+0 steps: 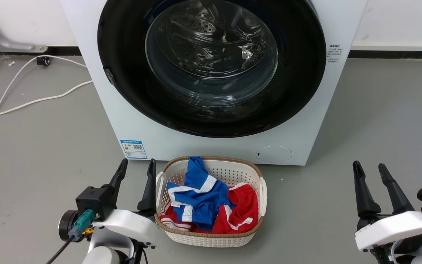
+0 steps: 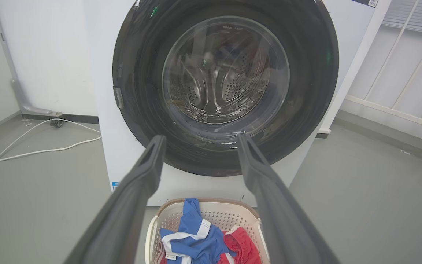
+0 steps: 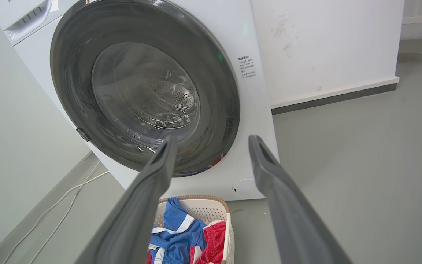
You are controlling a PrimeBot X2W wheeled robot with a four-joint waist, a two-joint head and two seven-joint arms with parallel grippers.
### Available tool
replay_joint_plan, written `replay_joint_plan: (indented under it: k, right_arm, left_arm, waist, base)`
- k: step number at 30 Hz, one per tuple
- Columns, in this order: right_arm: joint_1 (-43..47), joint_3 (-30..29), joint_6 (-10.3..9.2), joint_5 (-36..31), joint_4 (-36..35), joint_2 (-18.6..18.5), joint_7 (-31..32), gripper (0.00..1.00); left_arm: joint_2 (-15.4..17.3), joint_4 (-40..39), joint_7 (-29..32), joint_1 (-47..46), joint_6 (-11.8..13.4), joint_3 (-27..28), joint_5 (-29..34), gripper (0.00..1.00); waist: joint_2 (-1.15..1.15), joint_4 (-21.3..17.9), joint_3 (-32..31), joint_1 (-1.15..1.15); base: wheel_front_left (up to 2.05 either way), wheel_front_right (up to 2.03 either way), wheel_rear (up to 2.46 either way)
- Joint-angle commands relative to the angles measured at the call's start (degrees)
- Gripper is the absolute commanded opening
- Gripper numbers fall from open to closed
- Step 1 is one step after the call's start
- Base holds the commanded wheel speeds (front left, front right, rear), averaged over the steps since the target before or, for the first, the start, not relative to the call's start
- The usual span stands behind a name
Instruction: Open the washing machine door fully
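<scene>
The white washing machine (image 1: 97,95) stands straight ahead on the grey floor. Its washing machine door (image 1: 123,66), a wide glossy black disc with a domed glass window, lies flat against the front, with a small latch tab at its left edge. Through the glass I see the perforated steel drum. My left gripper (image 1: 137,166) is open at the lower left, well short of the machine, fingers pointing at it. My right gripper (image 1: 370,168) is open at the lower right, also clear of the machine. The door (image 2: 137,84) and the door (image 3: 71,73) show in both wrist views.
A white woven basket (image 1: 211,239) with blue and red clothes sits on the floor against the machine's front, between my arms. White cables (image 1: 31,101) trail across the floor at the left. A white wall runs behind, and a railing (image 2: 398,91) stands to the right.
</scene>
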Motion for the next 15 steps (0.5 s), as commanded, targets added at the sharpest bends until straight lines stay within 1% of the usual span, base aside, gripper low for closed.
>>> replay_joint_plan:
  k: [1,15]
  right_arm:
    - [0.0,0.1,0.10,-1.5,-0.9,0.0,0.0,1.00]
    - [1.1,0.8,0.12,-7.8,-2.5,0.0,1.1,1.00]
  left_arm:
    - [0.4,-0.1,-0.5,-1.1,0.2,-0.4,1.3,1.00]
    - [0.0,0.7,-2.3,-1.1,-0.1,-1.7,4.7,1.00]
  waist:
    - [0.00,0.0,0.0,0.00]
    - [0.00,0.3,0.1,0.00]
  base:
    - [0.00,0.00,0.00]
    - [0.00,0.00,0.00]
